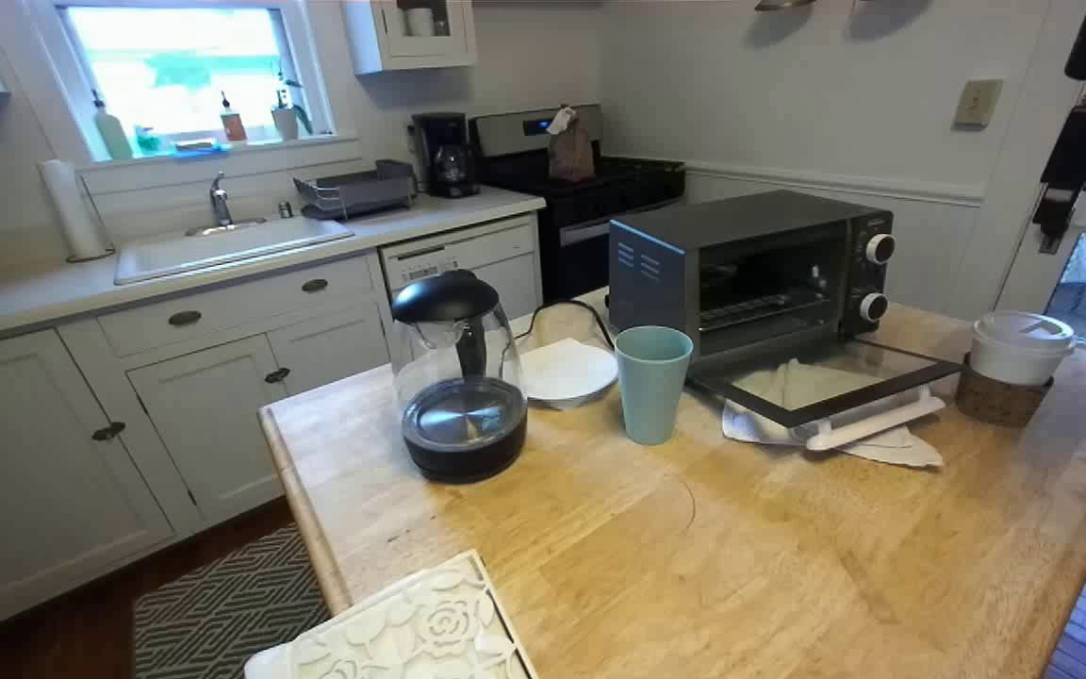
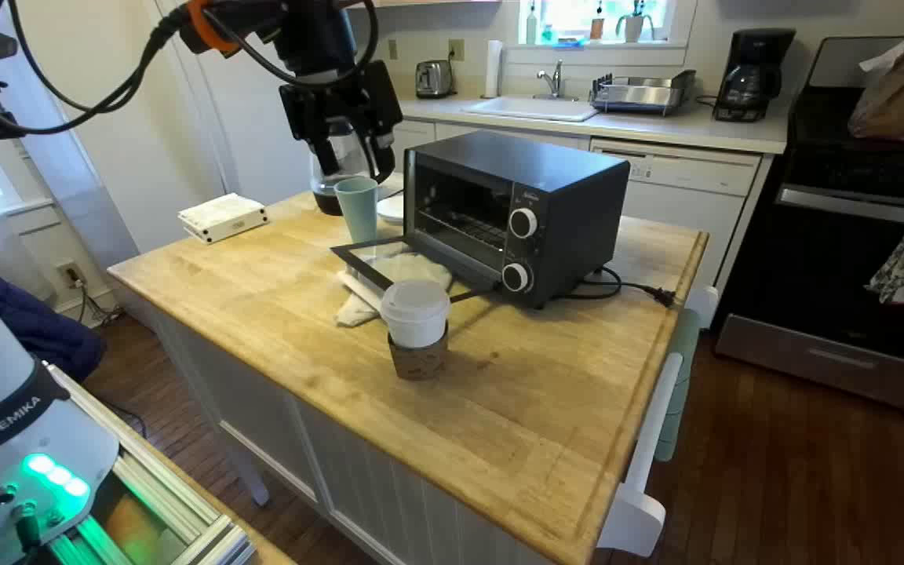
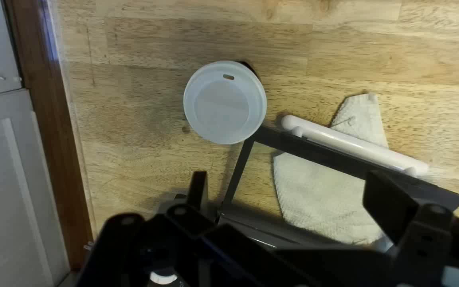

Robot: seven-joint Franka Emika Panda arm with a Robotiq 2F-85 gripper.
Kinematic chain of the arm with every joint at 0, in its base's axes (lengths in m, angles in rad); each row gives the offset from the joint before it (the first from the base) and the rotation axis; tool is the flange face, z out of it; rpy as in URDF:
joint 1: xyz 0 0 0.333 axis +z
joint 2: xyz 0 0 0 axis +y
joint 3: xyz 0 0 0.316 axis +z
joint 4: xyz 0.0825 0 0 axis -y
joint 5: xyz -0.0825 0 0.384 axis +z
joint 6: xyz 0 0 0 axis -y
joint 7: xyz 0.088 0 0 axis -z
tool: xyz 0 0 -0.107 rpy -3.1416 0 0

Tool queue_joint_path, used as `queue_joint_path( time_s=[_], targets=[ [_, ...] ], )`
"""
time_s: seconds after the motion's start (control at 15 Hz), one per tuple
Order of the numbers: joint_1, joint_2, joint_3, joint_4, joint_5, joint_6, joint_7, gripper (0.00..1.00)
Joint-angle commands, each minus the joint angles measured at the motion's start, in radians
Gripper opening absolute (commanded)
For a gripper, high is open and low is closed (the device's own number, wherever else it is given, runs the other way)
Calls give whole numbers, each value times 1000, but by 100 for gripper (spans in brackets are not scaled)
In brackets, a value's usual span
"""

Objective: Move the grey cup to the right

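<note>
The grey cup [image 1: 654,387] is a pale teal tumbler standing upright on the wooden table, between the glass carafe and the open oven door. It also stands in an exterior view [image 2: 359,210], just below the gripper in the picture. My gripper [image 2: 355,166] hangs in the air above the table, apart from the cup, with its fingers pointing down. In the wrist view my gripper [image 3: 287,191] has its fingers spread wide with nothing between them. Below them lie the oven door and a white cloth. I cannot clearly make out the grey cup in the wrist view.
The black toaster oven [image 1: 760,273] has its glass door [image 1: 845,377] lowered over the cloth [image 3: 321,199]. The lidded paper cup [image 3: 224,102] stands beside the door corner. The carafe [image 1: 463,429], a white plate [image 1: 567,372] and a white carved box [image 1: 411,622] are also on the table.
</note>
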Motion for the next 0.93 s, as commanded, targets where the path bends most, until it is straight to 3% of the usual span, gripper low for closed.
queue_joint_path(
  time_s=[0.0,0.47,0.6,0.87],
  targets=[
    [1,0,0,1,0,-2,0,100],
    [1,0,0,1,0,-2,0,100],
    [11,28,21,22,61,29,113,100],
    [94,148,133,123,210,132,355,100]
  ],
)
